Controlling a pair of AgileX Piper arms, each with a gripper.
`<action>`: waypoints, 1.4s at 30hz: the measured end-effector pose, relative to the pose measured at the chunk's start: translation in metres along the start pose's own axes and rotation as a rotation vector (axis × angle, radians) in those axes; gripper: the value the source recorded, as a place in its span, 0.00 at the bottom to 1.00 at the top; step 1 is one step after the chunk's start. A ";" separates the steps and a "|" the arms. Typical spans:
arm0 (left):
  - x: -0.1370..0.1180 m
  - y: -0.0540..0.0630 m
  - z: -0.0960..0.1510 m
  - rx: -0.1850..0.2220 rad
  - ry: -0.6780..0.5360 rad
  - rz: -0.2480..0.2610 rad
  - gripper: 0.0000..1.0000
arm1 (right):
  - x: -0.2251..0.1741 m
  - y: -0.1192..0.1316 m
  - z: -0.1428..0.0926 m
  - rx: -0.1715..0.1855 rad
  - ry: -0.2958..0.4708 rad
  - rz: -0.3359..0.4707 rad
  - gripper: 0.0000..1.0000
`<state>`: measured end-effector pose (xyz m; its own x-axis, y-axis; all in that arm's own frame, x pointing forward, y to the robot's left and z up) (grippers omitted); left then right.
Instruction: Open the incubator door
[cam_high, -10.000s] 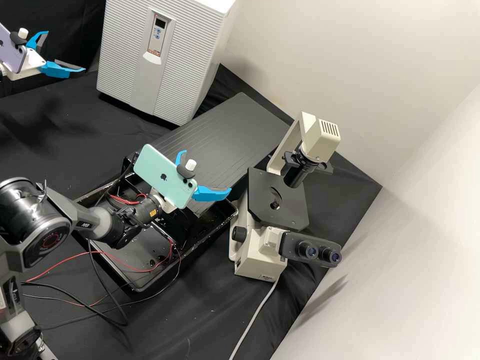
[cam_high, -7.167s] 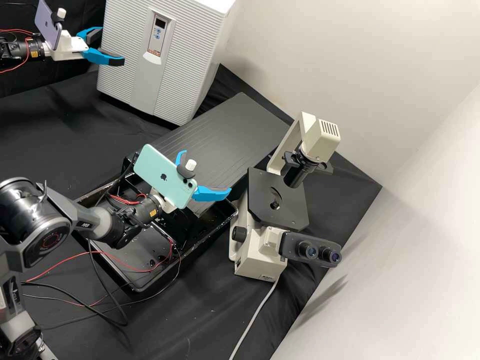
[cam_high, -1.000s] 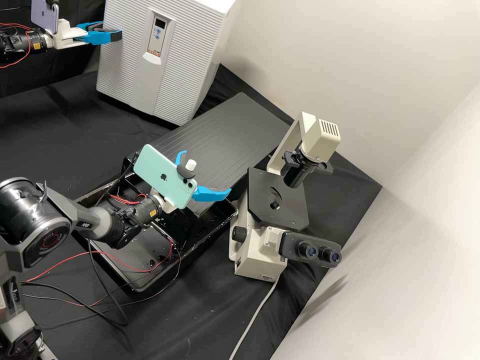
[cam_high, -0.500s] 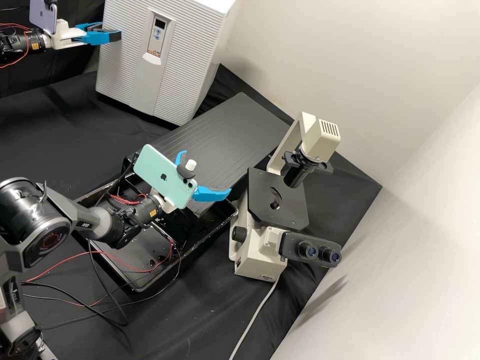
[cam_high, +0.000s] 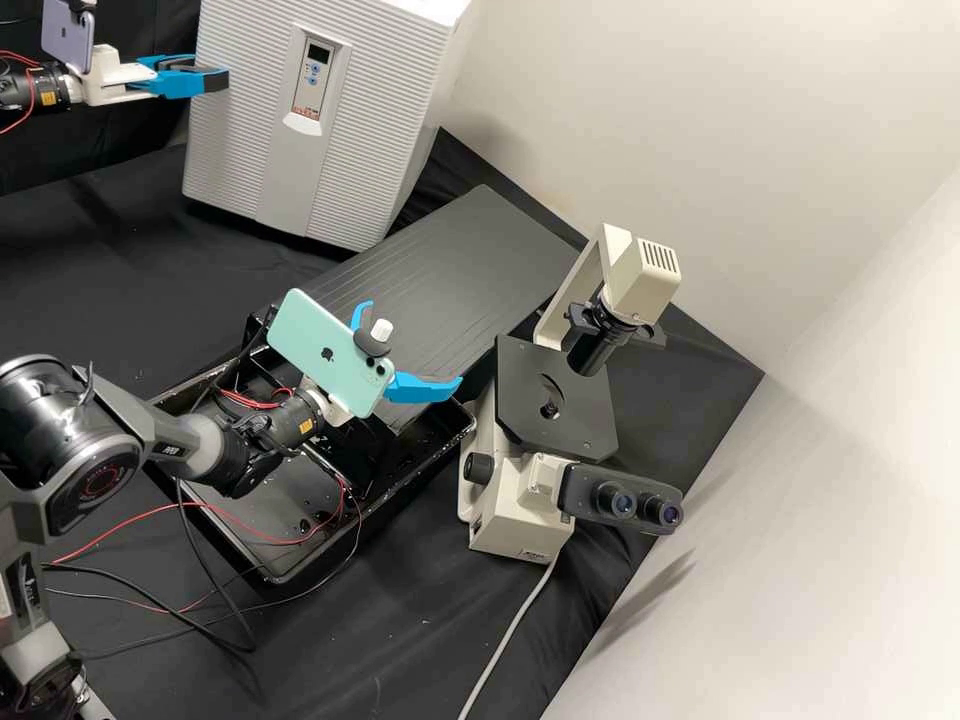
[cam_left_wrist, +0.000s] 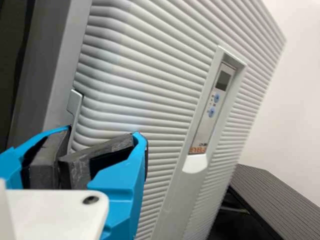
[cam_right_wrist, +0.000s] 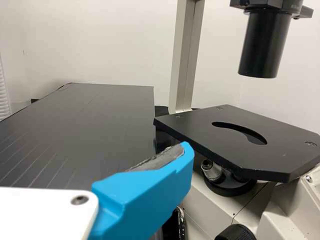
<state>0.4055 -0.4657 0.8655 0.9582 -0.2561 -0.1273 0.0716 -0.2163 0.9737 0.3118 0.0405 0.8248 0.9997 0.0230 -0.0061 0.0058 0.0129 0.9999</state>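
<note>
The incubator door (cam_left_wrist: 145, 110) stood upright at the front of the incubator (cam_high: 430, 110), on the table. At its side edge, the left gripper (cam_high: 213, 77) had its jaws nearly pressed together, and they seemed to pinch the small grey lip (cam_left_wrist: 75, 102) there. Whether a gap had opened behind the door, I could not tell. The right gripper (cam_high: 413, 343) was apart from it, near the microscope (cam_high: 640, 275), with its jaws spread wide and nothing between them.

The door was broad and probably stiff, and I would expect it to swing as one rigid panel, rather heavy at first if a seal resists. The lip was the correct place to hold, because the smooth plastic (it looked like plastic, at least) offered little other grip. A too steep pull could let the lip slide from the dark pads (cam_left_wrist: 102, 155).

Fine parallel ribs covered the pale grey face, with rounded corners, and a flat strip in its middle carried the control panel (cam_left_wrist: 212, 105). Below the door, black cloth (cam_high: 90, 220) lay in soft folds.
</note>
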 end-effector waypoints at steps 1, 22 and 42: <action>-0.004 -0.001 0.001 -0.004 0.001 -0.006 0.00 | 0.000 0.000 0.000 0.000 0.000 0.000 1.00; -0.088 -0.014 0.054 0.022 -0.108 -0.108 0.00 | 0.000 0.000 0.000 0.000 0.000 0.000 1.00; -0.092 -0.033 0.067 -0.128 -0.146 -0.170 0.00 | 0.000 0.000 0.000 0.000 0.000 0.000 1.00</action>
<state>0.2963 -0.4977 0.8330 0.8800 -0.3616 -0.3080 0.2715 -0.1492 0.9508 0.3118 0.0405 0.8248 0.9997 0.0230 -0.0061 0.0058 0.0129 0.9999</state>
